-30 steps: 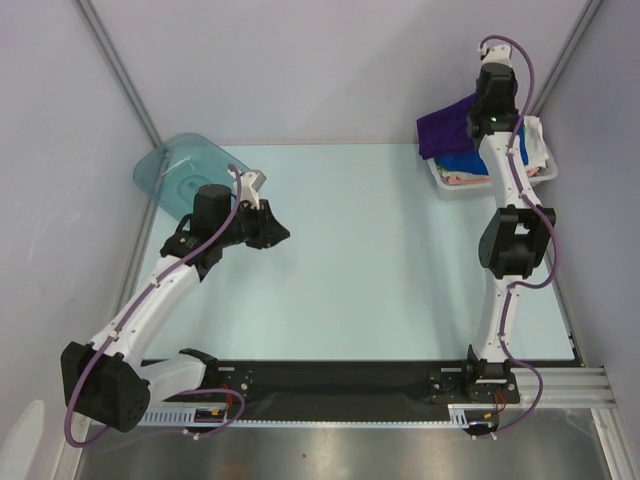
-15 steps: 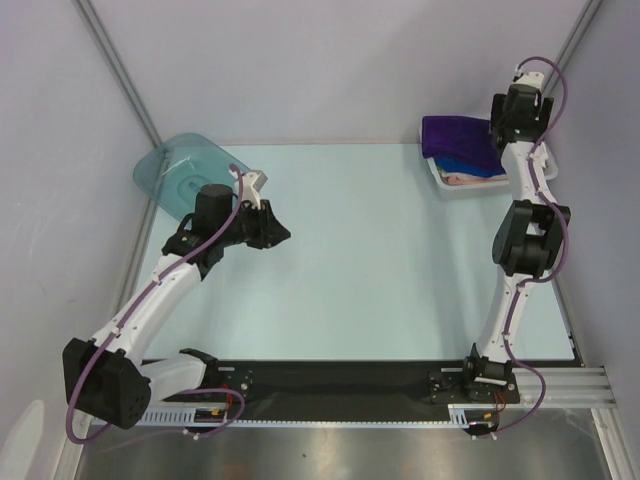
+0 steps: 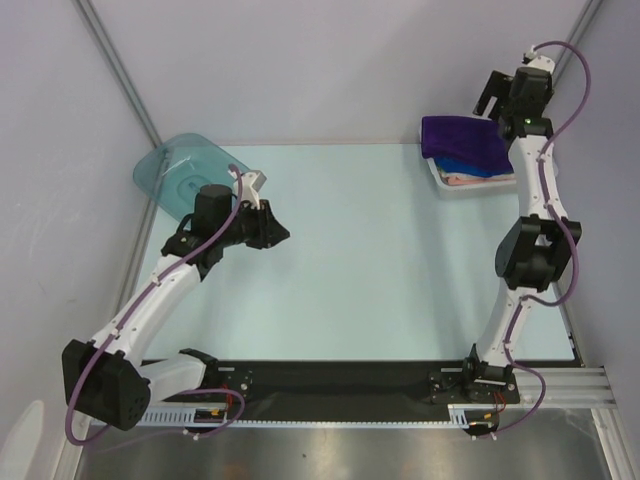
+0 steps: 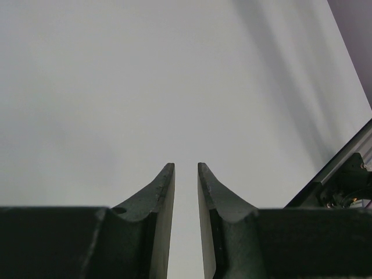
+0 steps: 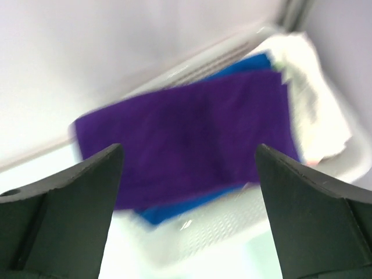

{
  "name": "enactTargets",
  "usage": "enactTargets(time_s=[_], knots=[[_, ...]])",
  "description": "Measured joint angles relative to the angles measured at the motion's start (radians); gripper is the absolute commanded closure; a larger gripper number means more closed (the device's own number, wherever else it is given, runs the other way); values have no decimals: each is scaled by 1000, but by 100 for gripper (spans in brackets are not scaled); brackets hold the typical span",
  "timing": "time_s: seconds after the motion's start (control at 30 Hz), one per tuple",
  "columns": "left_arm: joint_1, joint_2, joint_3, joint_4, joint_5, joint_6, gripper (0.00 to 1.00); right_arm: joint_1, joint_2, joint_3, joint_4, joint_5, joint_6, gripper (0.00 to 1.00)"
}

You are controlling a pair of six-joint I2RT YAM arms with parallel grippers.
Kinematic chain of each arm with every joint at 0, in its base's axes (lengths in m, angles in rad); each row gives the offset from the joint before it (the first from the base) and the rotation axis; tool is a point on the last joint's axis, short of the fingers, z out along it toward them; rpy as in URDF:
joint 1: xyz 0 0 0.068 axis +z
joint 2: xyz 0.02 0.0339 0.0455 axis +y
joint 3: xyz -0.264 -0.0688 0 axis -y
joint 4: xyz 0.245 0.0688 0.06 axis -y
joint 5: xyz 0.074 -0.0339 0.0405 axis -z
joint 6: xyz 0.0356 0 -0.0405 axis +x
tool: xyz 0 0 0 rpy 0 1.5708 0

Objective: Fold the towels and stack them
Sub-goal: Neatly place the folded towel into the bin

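A dark purple towel lies folded on top of a royal blue towel inside a white basket at the back right. The right wrist view shows the purple towel covering most of the blue one. My right gripper hangs above the basket, wide open, touching nothing. My left gripper hovers over bare table at the left. Its fingers stand a narrow gap apart with nothing between them.
A pinkish item shows under the blue towel, and a white cloth lies at the basket's right side. A translucent teal tub rests at the back left corner. Walls close in behind and beside the basket.
My right gripper has opened, let go of the purple towel and turned. The towel now lies flat on the stack. The left arm has not moved.
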Motion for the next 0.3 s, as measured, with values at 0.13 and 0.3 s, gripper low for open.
enactTargets(time_s=[0.13,0.3], knots=[[1,-17,0,-1,-12,1,73,82,-216,-256,21,-4,50,0],[1,-42,0,-1,-29,2,73,252,-497,-593,105,-17,79,0]])
